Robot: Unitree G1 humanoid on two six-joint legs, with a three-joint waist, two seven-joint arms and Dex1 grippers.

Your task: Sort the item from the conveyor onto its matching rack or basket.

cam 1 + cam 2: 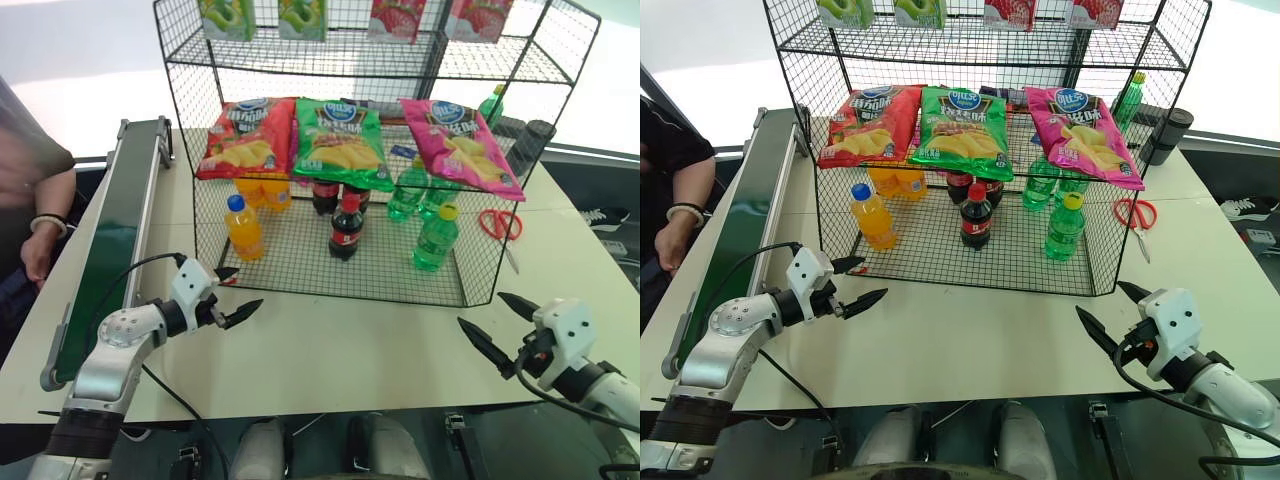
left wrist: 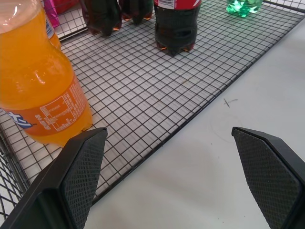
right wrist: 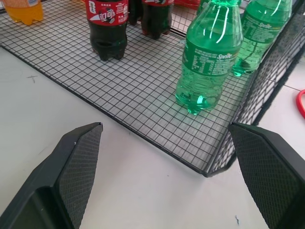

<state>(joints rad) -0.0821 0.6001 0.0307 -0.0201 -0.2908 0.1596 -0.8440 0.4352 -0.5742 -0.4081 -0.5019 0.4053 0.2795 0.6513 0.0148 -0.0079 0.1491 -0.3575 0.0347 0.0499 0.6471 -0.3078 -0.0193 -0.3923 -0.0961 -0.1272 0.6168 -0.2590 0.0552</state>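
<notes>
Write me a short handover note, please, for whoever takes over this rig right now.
Left hand: open, empty, above the table near the rack's front left corner.
Right hand: open, empty, near the front right corner.
Green bottle with yellow cap stands upright on the rack floor, front right, by other green bottles.
Conveyor: no item visible on the belt.
Done: bottle appears sorted.
Left: nothing visible; await next item.

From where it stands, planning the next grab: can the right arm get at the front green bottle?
Probably yes: the right end effector is open, the rack's front is open, and the green bottle stands near that edge.
</notes>
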